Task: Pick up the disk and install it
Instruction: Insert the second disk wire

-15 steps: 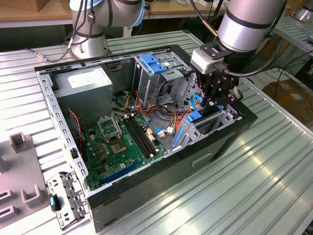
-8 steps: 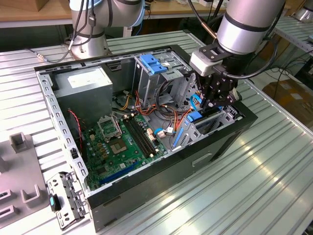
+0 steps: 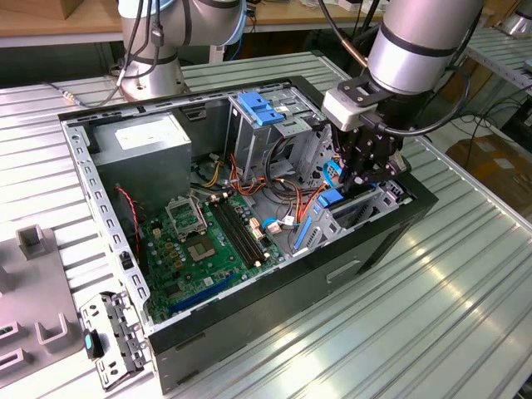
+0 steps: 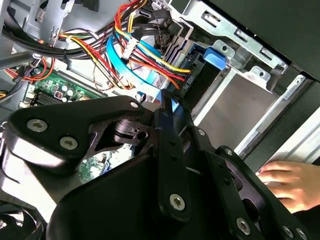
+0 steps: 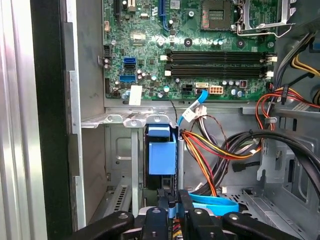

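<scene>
The open computer case point(image 3: 249, 241) lies on its side on a ribbed metal worktop point(image 3: 432, 274), motherboard point(image 3: 204, 241) facing up, power-supply box point(image 3: 145, 141) at its eleven o'clock corner in the exterior view. The arm descends at two o'clock, its pincer point(image 3: 359, 170) lowered into the drive bay point(image 3: 366, 204) at the case's three o'clock end. The disk point(image 5: 161, 155) stands on edge in that bay, seen in the first wrist view as a blue carrier, its long axis running down into the slot, directly ahead of the pincer. The fingers point(image 5: 172, 207) look part open at the disk's top. A bundle of coloured cables point(image 5: 210, 150) crowds just beside it. A person's hand point(image 4: 287, 182) rests near the case wall.
</scene>
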Robot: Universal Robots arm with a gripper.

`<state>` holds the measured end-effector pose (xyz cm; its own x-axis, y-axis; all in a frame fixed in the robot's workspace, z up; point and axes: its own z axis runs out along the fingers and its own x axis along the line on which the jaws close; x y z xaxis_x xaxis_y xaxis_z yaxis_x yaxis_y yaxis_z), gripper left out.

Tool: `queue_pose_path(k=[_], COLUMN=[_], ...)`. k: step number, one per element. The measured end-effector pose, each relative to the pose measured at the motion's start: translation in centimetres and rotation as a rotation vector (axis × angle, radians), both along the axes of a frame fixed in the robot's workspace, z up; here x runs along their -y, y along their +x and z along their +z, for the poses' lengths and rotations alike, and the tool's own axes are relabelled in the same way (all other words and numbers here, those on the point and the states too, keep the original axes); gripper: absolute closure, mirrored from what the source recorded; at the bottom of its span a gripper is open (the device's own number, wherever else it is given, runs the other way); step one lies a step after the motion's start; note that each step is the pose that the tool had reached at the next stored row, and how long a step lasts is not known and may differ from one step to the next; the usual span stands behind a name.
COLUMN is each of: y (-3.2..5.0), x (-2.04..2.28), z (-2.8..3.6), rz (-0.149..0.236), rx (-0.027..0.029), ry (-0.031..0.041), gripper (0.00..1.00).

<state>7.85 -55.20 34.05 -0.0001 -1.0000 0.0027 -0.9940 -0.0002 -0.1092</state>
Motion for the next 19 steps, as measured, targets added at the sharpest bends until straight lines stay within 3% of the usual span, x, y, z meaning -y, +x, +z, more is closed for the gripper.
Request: queue_pose_path(k=[5,7,12,14,19], y=[0.00,0.00,0.00,0.00,0.00], x=[-0.02,-0.02,-0.02,-0.02,-0.02], z=[2.10,2.46,2.52,2.52,2.52], rz=[0.000,0.000,0.000,0.000,0.000], rx=[0.0000,0.0000,0.0000,0.0000,0.0001], ry=[-0.0003,-0.0004,-0.0003,-0.0004,-0.0003], gripper=[0.76,0.76,0.78,0.89,0.89])
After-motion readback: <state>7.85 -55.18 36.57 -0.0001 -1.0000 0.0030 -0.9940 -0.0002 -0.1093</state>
